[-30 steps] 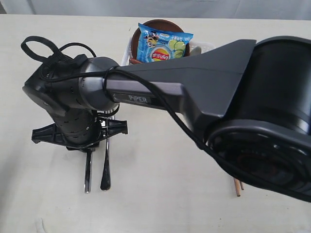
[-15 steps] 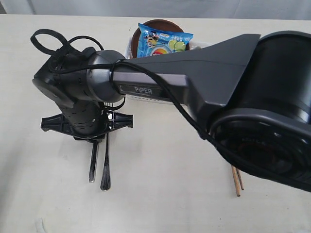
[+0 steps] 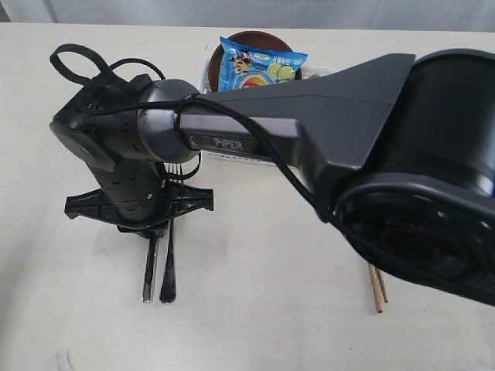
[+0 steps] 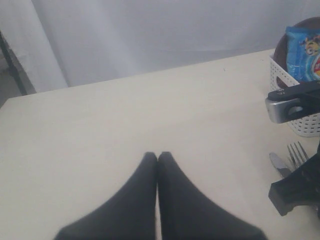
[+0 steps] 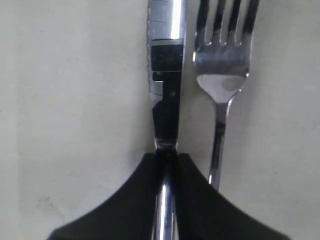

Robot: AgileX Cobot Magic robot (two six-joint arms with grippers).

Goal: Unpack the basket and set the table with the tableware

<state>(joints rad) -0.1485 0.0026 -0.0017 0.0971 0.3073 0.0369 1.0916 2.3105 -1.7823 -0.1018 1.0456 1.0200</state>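
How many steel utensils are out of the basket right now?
2. The knife is pinched in the right tool, and the fork lies on the table beside it. Others may be hidden in the basket or under the arm.

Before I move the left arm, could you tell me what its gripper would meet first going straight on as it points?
The way looks free: the left gripper points over bare table toward the white backdrop; the basket and fork lie off to one side. Depth is unclear.
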